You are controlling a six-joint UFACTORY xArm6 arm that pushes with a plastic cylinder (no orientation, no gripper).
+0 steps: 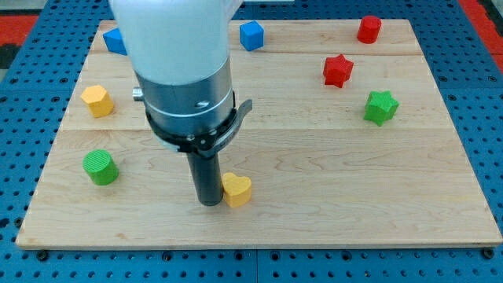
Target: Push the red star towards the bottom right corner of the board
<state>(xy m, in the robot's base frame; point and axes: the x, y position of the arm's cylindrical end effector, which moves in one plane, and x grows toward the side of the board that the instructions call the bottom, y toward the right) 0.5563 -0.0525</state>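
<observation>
The red star (pixel 338 70) sits far up and to the view's right of my tip (pixel 209 203), which has no jaws. My tip touches the yellow heart (pixel 237 189); heading out could drag it along, or later shove the green star (pixel 380 107).

Probably a lab: wooden board (pixel 314 173) on blue perforated bench (pixel 479 94)

Eight blocks lie on the board (pixel 314 212): two red, two blue, two yellow and two green.
</observation>
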